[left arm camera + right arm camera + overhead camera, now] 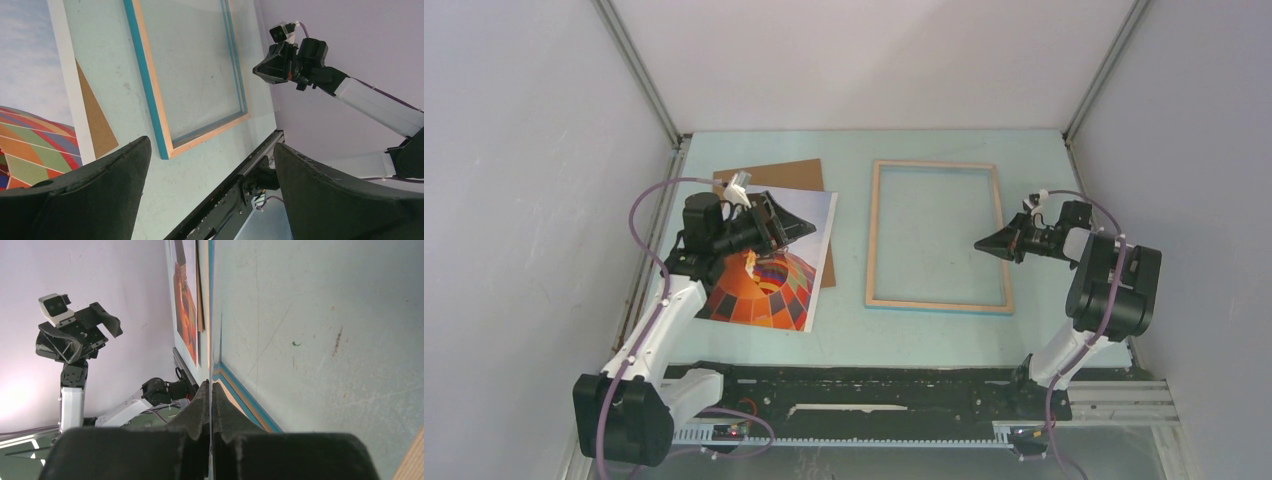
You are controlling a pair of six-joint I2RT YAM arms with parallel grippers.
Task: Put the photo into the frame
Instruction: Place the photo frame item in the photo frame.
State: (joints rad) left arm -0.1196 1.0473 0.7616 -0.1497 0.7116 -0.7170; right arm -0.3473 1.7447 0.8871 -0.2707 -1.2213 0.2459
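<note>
The photo (769,285), a hot-air balloon print with a white border, lies at the table's left, partly over a brown board. My left gripper (786,228) hovers above the photo's upper half, jaws wide open and empty (211,145). The photo's edge (30,100) shows beside the left finger. The frame (936,305) lies flat at centre right, its light-wood side up and a blue edge showing (150,90). My right gripper (980,243) points left over the frame's right side, just inside the right rail, shut (210,384). Only a thin pale sliver shows between its pads.
The brown backing board (774,175) sticks out from under the photo's top and right side. A black rail (874,385) runs along the near table edge by the arm bases. Pale enclosure walls close in the table on the left, right and back.
</note>
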